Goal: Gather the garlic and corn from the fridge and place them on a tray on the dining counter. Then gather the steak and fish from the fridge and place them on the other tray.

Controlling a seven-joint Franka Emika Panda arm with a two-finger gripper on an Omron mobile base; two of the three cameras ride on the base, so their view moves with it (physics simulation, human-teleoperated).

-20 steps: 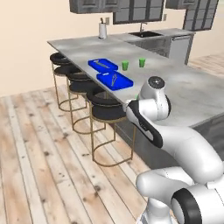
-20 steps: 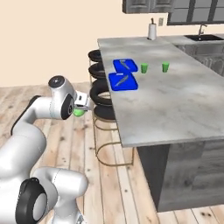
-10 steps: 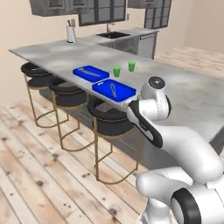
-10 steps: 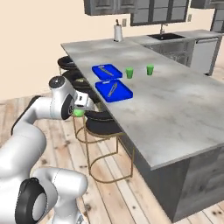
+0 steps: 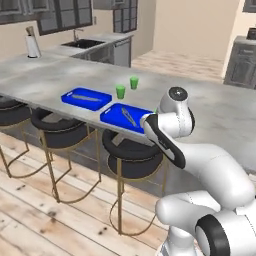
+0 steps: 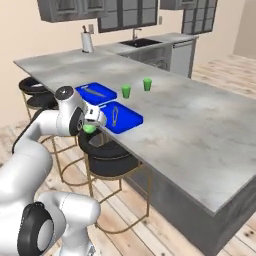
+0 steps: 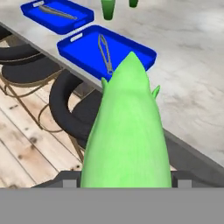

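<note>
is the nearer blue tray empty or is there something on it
Not empty. The nearer tray already holds grey tongs; no food lies on it. The corn sits in the gripper.

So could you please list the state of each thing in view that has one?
gripper: shut on the corn.
corn: held, off the counter.
near tray: on the dining counter, holds tongs.
far tray: on the counter, holds a utensil.
green cups: upright.
</note>
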